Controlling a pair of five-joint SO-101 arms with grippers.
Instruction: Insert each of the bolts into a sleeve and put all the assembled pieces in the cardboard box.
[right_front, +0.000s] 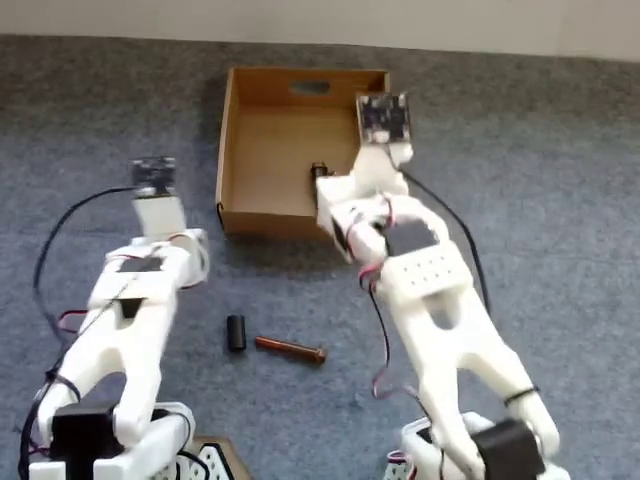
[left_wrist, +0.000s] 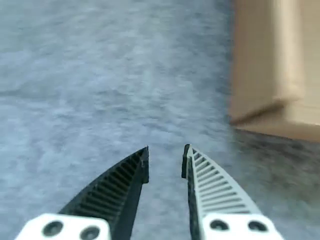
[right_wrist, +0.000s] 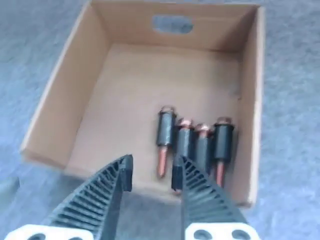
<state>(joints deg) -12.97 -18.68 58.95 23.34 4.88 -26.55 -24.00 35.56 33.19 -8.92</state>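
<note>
A black sleeve (right_front: 236, 332) and a copper bolt (right_front: 290, 348) lie apart on the grey carpet between the two arms. The cardboard box (right_front: 248, 140) stands at the back. Several assembled bolt-and-sleeve pieces (right_wrist: 165, 131) lie side by side on the box (right_wrist: 90, 75) floor near its front right corner. My right gripper (right_wrist: 154, 172) hangs open above the box's near wall, just short of those pieces, with nothing held. My left gripper (left_wrist: 165, 155) is open over bare carpet, left of the box (left_wrist: 257, 75), holding nothing.
Grey carpet covers the whole table. The right arm (right_front: 420, 270) stretches from the front right up to the box's near right corner. The left arm (right_front: 140, 290) runs along the left side. Cables trail beside both arms.
</note>
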